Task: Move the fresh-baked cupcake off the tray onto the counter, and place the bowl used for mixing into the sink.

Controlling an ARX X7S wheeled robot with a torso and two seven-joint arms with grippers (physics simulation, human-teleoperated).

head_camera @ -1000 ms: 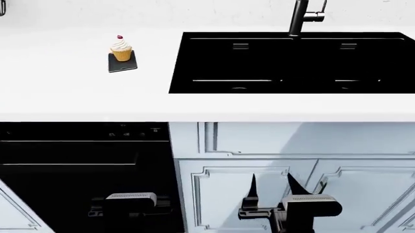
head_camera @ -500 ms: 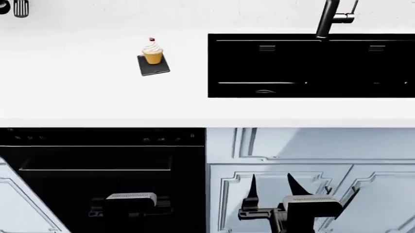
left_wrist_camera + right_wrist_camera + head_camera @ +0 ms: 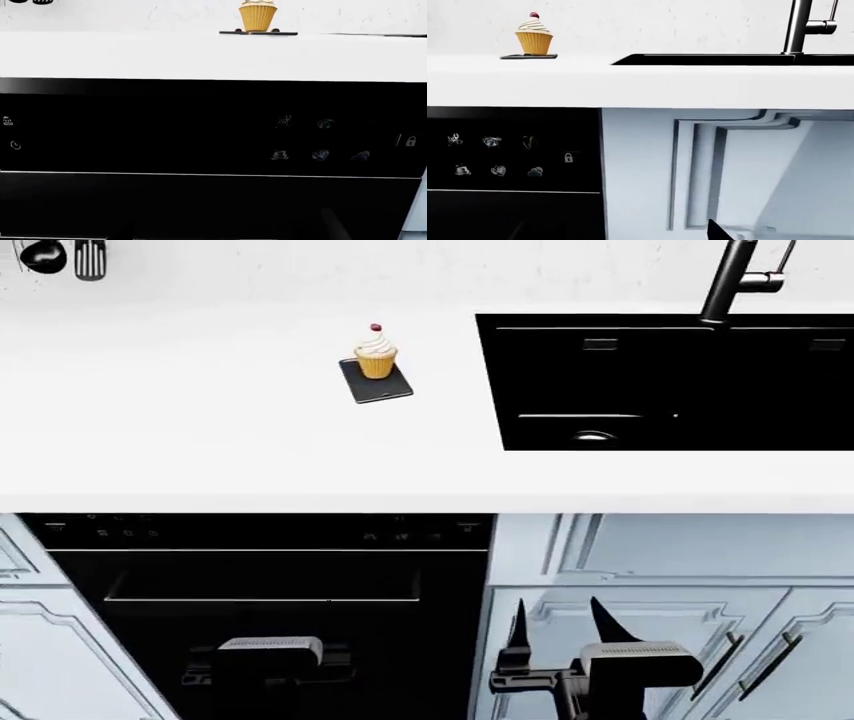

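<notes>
The cupcake (image 3: 375, 350), with a yellow wrapper, white frosting and a red cherry, stands on the small dark tray (image 3: 387, 388) on the white counter (image 3: 200, 430). It also shows in the left wrist view (image 3: 257, 15) and the right wrist view (image 3: 534, 39). The black sink (image 3: 667, 370) with its dark faucet (image 3: 731, 280) lies right of it. The bowl is out of view. My right gripper (image 3: 562, 625) hangs low before the cabinet, open and empty. My left gripper (image 3: 267, 640) hangs low before the oven, and its fingers show only faintly, set wide apart.
A black oven (image 3: 267, 570) sits under the counter, with pale cabinet doors (image 3: 747, 640) to its right. Dark utensils (image 3: 60, 255) hang on the back wall at the far left. The counter's front edge (image 3: 400, 505) is above both grippers.
The head view has shifted left along the counter, so the cupcake, tray and sink now sit further right in it. Both grippers hold the same low pose.
</notes>
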